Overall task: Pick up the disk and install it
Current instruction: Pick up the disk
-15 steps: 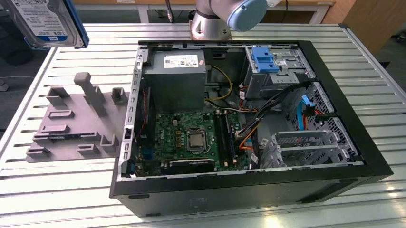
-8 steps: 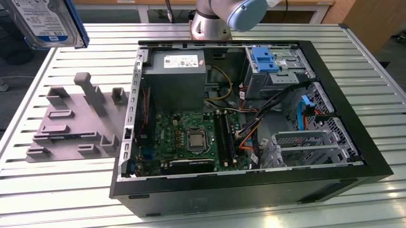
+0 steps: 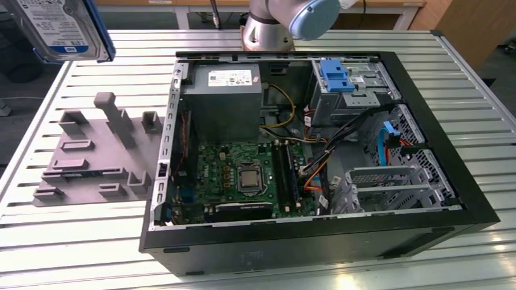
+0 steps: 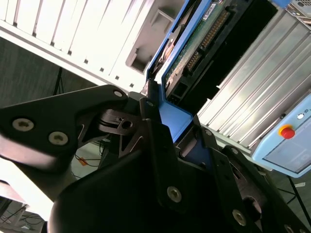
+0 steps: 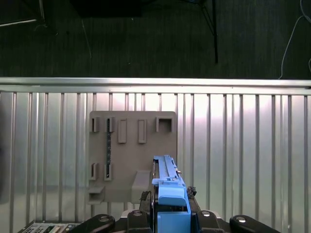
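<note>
The disk [image 3: 52, 27], a silver drive with a white-and-blue label in a blue plastic frame, hangs high above the table's far corner at the exterior view's left. In both wrist views my gripper [image 5: 171, 206] [image 4: 176, 127] is shut on the blue frame of the disk [image 5: 167, 177], black fingers [image 4: 154, 127] pressing on either side. The green circuit-board underside of the disk [image 4: 194, 46] faces the second wrist camera. The disk is well apart from the computer case, above the grey fixture plate [image 5: 131, 155].
An open black computer case [image 3: 475, 202] lies on the slatted metal table [image 3: 96, 241], with a grey power supply [image 3: 226, 99], motherboard [image 3: 241, 175] and a blue bracket [image 3: 337, 75] in its drive bay. The grey fixture plate [image 3: 89, 151] lies beside it. A pendant with a red button [image 4: 286, 131] sits nearby.
</note>
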Tool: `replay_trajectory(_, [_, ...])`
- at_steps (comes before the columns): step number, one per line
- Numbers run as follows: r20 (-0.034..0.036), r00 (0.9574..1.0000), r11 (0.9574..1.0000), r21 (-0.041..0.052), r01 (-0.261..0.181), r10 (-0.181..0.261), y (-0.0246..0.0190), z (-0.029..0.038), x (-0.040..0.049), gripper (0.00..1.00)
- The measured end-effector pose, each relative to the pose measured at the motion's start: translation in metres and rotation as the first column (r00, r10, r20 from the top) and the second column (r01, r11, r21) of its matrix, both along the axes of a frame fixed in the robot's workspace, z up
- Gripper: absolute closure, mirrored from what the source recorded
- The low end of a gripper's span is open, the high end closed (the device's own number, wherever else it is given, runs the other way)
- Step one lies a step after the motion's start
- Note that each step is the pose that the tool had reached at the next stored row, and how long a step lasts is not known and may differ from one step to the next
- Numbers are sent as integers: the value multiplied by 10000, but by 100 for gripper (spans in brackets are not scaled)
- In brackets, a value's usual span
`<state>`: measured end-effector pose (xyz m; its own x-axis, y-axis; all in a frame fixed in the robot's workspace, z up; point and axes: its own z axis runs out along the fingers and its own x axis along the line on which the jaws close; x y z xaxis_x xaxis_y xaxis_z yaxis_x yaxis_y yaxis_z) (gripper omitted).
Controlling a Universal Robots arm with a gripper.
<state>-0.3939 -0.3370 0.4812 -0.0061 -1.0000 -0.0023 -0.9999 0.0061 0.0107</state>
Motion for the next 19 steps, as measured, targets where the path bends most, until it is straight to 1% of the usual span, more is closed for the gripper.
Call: replay_trajectory(19, [-2, 10000, 10000, 0, 0, 0, -39, 0, 94, 64])
